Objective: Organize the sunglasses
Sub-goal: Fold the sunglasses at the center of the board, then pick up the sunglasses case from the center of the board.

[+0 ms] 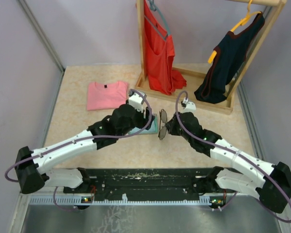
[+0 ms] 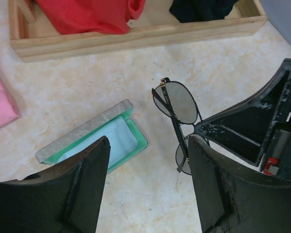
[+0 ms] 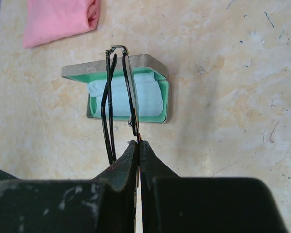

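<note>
Gripping the bridge of the thin dark wire-frame sunglasses with grey-tinted lenses [image 3: 117, 97], the right gripper [image 3: 138, 144] has its jaws pressed tight on the frame. The sunglasses stand on edge, arms folded, just beside the grey oblong case with green lining [image 2: 82, 128]. The case lies open on the beige marbled table [image 1: 87, 126] with a light blue cleaning cloth [image 3: 145, 94] inside. The left gripper [image 2: 148, 141] hangs over the case, jaws spread wide, holding nothing. Contact between sunglasses and table cannot be determined.
</note>
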Action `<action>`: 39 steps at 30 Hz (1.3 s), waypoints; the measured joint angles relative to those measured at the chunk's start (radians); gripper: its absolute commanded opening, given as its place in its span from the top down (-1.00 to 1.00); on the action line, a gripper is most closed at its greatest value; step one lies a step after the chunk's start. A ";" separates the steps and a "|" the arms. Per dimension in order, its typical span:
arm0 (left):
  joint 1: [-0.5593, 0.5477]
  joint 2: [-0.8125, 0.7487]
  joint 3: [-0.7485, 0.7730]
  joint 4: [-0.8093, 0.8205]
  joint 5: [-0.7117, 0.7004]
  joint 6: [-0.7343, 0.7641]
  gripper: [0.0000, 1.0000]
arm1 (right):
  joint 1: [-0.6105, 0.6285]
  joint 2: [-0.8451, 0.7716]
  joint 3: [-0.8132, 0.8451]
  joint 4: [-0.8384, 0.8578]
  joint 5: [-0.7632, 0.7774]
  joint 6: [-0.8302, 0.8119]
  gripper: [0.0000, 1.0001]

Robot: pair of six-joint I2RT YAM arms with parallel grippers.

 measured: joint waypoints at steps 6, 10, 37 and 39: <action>0.001 0.018 -0.025 -0.002 -0.049 -0.001 -0.41 | 0.000 -0.040 0.000 0.014 0.002 -0.003 1.00; 0.001 0.088 -0.037 -0.013 -0.049 -0.001 -0.39 | 0.000 -0.047 0.000 0.054 -0.037 -0.009 1.00; 0.171 0.124 0.013 -0.058 0.060 0.067 -0.50 | 0.002 -0.153 0.002 -0.104 0.077 0.001 1.00; 0.220 0.140 0.072 -0.089 0.103 0.118 -0.49 | 0.002 -0.191 -0.012 -0.119 0.082 0.002 1.00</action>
